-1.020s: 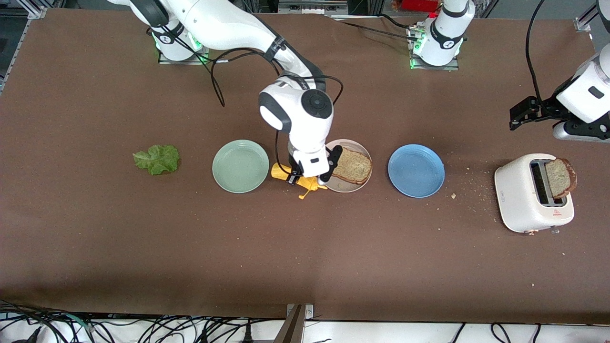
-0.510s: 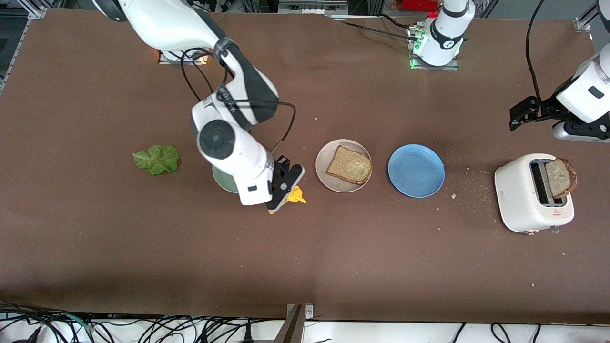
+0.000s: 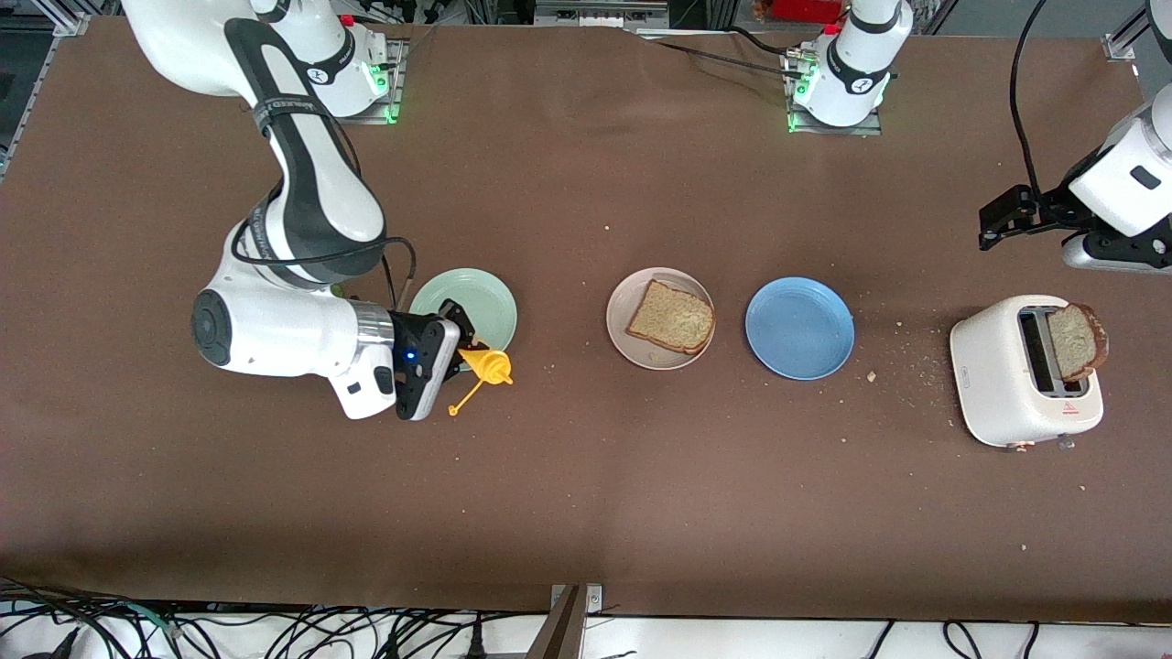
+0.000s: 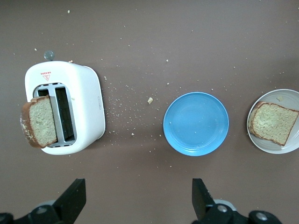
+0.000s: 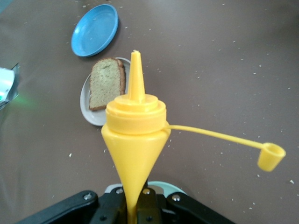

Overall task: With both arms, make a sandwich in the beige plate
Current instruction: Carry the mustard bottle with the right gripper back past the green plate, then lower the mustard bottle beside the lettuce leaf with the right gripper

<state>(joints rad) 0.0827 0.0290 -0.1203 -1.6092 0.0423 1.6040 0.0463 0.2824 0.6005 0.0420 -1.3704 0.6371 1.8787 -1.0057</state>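
Crumbs speckle the brown table [image 3: 586, 513] near the white toaster [image 3: 1024, 371], which holds one bread slice [image 3: 1077, 340]. Beige plate [image 3: 627, 343] carries another slice [image 3: 671, 318], between the mint-green plate [image 3: 476, 293] and blue plate [image 3: 799, 328]. Right gripper [image 3: 458, 343] clamps a yellow squeeze bottle [image 3: 490, 366] over the mint-green plate's rim. Left gripper [image 4: 138, 198] waits, fingers spread, above bare table near the toaster.

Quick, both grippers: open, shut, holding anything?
Left gripper: open, empty, waiting above bare table near the white toaster.
Right gripper: shut on the yellow plastic squeeze bottle.

No readable text, red warning triangle on the white toaster [image 3: 1025, 371], wording perhaps too small.
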